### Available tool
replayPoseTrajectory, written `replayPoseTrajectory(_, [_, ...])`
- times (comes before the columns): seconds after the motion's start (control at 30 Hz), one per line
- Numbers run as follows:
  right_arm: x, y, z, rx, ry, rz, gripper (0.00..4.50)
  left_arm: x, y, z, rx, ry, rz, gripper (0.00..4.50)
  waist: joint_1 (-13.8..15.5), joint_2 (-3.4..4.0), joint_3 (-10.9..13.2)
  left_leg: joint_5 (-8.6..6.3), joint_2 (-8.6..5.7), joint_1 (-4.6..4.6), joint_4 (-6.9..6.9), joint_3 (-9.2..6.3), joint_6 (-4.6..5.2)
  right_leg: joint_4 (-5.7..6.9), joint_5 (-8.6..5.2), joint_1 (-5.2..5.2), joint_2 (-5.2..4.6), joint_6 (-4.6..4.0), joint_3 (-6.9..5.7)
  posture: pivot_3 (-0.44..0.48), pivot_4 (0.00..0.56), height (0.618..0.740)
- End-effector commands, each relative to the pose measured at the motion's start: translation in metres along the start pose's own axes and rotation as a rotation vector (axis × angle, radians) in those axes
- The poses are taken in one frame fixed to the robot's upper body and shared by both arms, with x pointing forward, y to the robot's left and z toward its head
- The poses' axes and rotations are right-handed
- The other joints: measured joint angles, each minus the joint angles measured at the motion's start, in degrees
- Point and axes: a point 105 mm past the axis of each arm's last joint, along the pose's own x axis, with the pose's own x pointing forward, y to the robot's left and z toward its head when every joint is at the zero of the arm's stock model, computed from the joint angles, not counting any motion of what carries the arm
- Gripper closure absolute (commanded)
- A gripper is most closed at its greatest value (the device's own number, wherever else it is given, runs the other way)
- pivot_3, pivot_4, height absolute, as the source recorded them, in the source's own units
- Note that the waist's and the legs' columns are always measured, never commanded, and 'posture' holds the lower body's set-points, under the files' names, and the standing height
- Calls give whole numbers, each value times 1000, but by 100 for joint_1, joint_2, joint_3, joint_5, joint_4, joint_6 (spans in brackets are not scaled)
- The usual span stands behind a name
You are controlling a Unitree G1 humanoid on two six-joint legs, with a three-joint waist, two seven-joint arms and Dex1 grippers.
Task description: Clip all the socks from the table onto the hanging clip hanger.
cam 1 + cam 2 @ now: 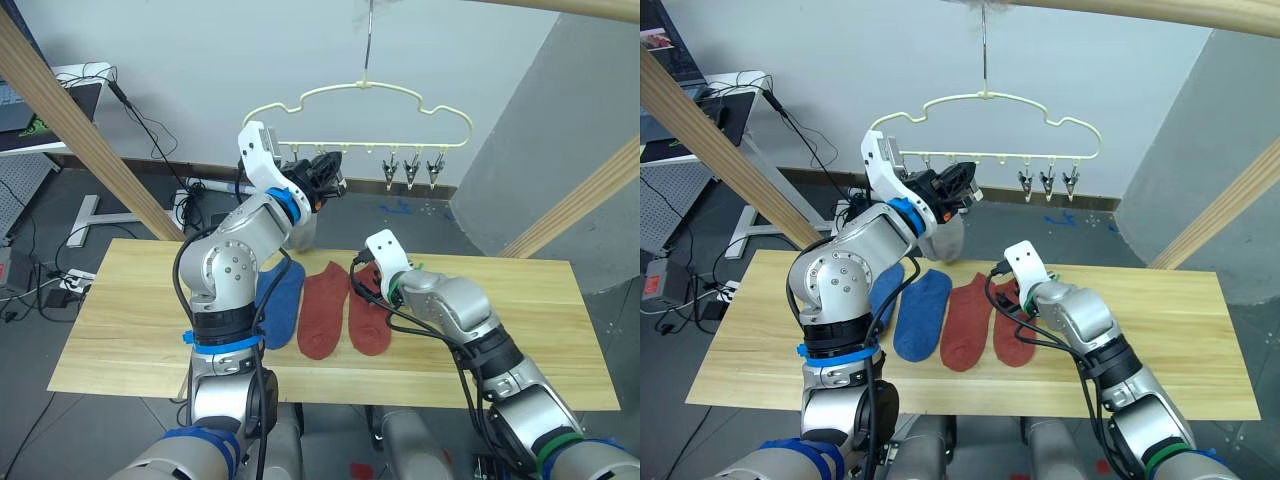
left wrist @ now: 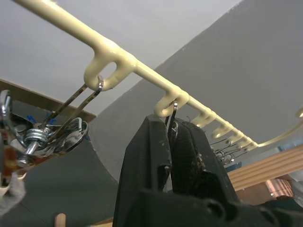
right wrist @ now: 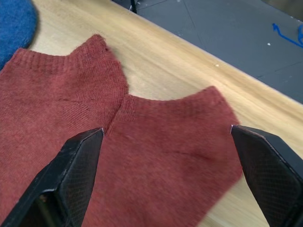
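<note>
Left gripper [image 1: 325,175] is up at the hanger [image 1: 360,100], its black fingers pinched together on a metal clip [image 2: 171,113] under the pale-yellow bar. A grey sock [image 1: 945,238] hangs just below that wrist, though how it is held I cannot tell.

Down on the table [image 1: 520,330], the right gripper [image 3: 165,175] hovers low over the 2 red socks [image 1: 342,305], fingers spread wide apart with nothing between them. The red pair lies flat, side by side and touching, cuffs toward the far edge. 2 blue socks [image 1: 920,312] lie just to the left, 1 partly behind the left arm.

These socks look light, limp and soft: a fine ribbed knit with a notched cuff. They will likely fold and droop once lifted, so my call is to pinch 1 at the cuff edge, where the fabric is doubled, taking only a single layer's sock and not its neighbour. The hanger is moulded plastic with a cloud outline, with small sprung steel clips in a row; 3 hang free at the right.
</note>
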Motion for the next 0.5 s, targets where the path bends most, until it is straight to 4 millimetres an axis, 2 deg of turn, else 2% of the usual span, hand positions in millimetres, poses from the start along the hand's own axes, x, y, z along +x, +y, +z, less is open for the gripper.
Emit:
replayPoseTrajectory(0.03, [5,-8,0,-19,-25,-49,32,-4,-22,21,47,-72,-69,4386,1,0,0,0,0,0,0,0,0,0,0,0,0,0,0,-45,327,740])
replayPoseTrajectory(0.3, [11,-17,-4,-16,-30,-91,32,-6,-21,20,51,-69,-59,4386,1,1,3,0,0,0,-2,-1,0,0,0,-1,0,0,0,-36,327,740])
replayPoseTrajectory(0.5, [17,-10,-24,9,55,-60,32,-7,-21,20,36,-66,-55,4386,1,2,3,0,0,1,-2,-1,0,0,0,0,0,0,-1,-29,327,740])
